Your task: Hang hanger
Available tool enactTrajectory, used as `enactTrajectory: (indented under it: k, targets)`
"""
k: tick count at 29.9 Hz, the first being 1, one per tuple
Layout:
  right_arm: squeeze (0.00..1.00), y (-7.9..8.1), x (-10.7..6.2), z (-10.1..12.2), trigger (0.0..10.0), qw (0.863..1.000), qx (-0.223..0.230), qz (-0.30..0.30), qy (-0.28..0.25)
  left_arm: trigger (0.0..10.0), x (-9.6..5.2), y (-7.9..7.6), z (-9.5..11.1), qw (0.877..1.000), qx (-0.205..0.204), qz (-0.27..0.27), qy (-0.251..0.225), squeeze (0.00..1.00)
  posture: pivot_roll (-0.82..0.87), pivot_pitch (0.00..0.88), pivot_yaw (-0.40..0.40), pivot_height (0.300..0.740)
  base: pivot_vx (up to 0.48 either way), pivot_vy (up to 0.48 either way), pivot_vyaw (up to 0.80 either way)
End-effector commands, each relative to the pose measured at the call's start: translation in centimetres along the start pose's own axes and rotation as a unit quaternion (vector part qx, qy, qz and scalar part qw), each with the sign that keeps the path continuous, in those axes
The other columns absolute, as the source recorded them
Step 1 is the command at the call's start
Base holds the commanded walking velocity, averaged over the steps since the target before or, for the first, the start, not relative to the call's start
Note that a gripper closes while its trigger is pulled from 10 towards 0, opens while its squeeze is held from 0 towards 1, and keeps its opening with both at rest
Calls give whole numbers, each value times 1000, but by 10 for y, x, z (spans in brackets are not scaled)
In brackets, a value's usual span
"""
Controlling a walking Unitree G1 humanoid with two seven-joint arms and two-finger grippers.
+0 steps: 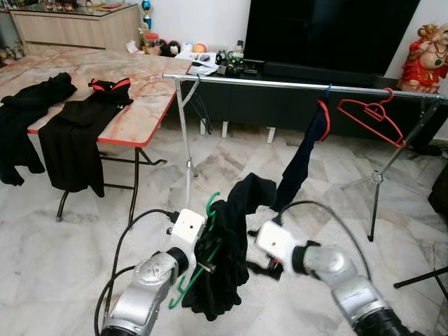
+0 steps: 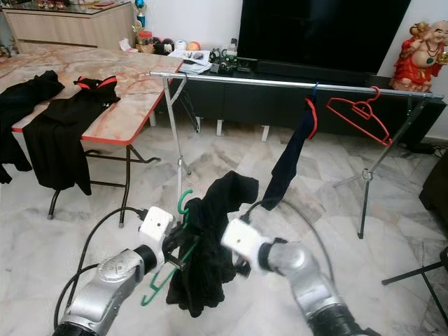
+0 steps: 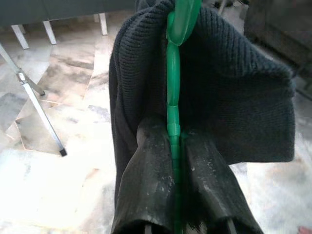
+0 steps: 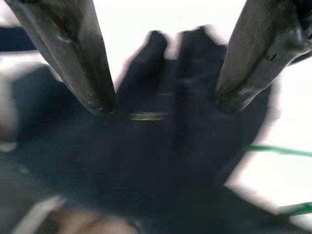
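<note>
My left gripper [image 1: 208, 253] is shut on a green hanger [image 1: 210, 205] that carries a black garment [image 1: 231, 245]; in the left wrist view both fingers [image 3: 146, 190] clamp the green hanger's stem [image 3: 173, 97]. My right gripper [image 4: 165, 105] is open, its two fingers spread just in front of the black garment [image 4: 161, 161], at its right side. Beyond them a silver clothes rail [image 1: 294, 85] spans the room at chest height. It holds a dark garment on a blue hanger [image 1: 308, 150] and a bare red hanger [image 1: 374, 115].
A folding table with a red edge [image 1: 129, 115] stands at the left, with black clothes [image 1: 77, 133] draped over it. A dark TV cabinet [image 1: 315, 70] and TV sit behind the rail. The rail's tripod legs [image 1: 374, 185] stand on the marble floor at the right.
</note>
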State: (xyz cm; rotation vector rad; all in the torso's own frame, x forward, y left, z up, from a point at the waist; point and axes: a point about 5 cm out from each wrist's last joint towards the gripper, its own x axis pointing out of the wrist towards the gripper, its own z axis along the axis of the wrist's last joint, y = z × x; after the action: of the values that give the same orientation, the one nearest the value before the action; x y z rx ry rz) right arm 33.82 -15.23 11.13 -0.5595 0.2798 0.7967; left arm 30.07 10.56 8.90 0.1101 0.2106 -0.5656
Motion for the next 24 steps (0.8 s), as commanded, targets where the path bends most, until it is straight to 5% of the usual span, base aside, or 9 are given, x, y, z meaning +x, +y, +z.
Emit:
enactTrajectory:
  k: [1, 4, 7, 10, 14, 24]
  targets:
    - [0, -39, -17, 16, 10000, 996, 16, -84, -40, 10000, -2, -3, 0, 1000, 15, -18, -5, 0, 184, 0, -92, 740, 0, 0, 0]
    - [0, -51, -23, 28, 10000, 992, 30, -98, -74, 10000, -4, -4, -1, 999, 24, -33, 1, 0, 184, 0, -90, 740, 0, 0, 0]
    - [0, -48, -23, 37, 10000, 995, 14, -31, -93, 10000, -6, -5, -2, 996, 52, -70, 13, 0, 181, 0, -88, 740, 0, 0, 0]
    - [0, -33, -15, 31, 10000, 996, -42, 44, -60, 10000, -6, -7, -2, 993, 72, -93, 16, 0, 179, 0, -87, 740, 0, 0, 0]
    - [0, -17, -13, 14, 10000, 981, -107, 161, -4, 10000, -9, -17, -2, 979, 109, -170, 30, 0, 190, 0, -93, 740, 0, 0, 0]
    - [0, -25, -25, 9, 10000, 957, -127, 261, 20, 10000, -14, -29, 1, 958, 137, -246, 47, 0, 185, 0, -89, 740, 0, 0, 0]
